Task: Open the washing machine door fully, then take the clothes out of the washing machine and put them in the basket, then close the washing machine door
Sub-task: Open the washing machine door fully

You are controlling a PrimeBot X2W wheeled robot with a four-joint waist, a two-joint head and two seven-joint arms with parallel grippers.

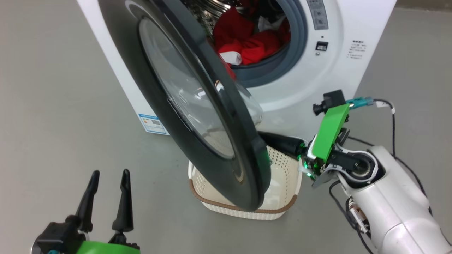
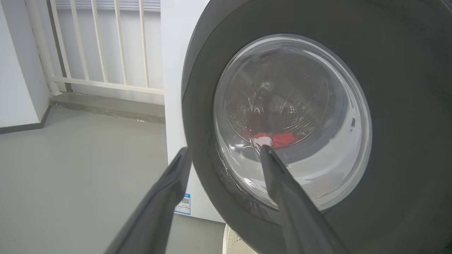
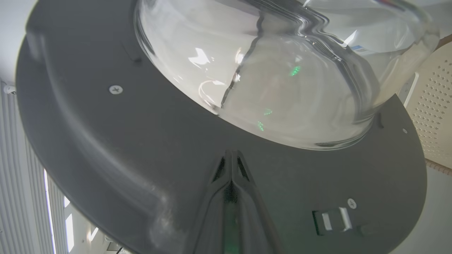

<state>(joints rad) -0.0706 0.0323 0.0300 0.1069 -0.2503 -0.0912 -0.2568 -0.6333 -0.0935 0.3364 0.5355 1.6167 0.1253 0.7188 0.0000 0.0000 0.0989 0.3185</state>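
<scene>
Right fingers [image 3: 219,199] (tips together) touch the washing machine door [image 3: 106,141] below its glass [image 3: 282,70]

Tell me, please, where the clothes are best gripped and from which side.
Probably the bunched red fold on top of the clothes, reaching in from the front, right of the door: the heap lies low behind the grey ring, folds raised.

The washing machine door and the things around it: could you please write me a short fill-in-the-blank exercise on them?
The clothes in the washing machine are mostly ____.
Under the washing machine door stands the cream ____.
The left gripper has its jaws ____.
Missing words: red; basket; open.
</scene>
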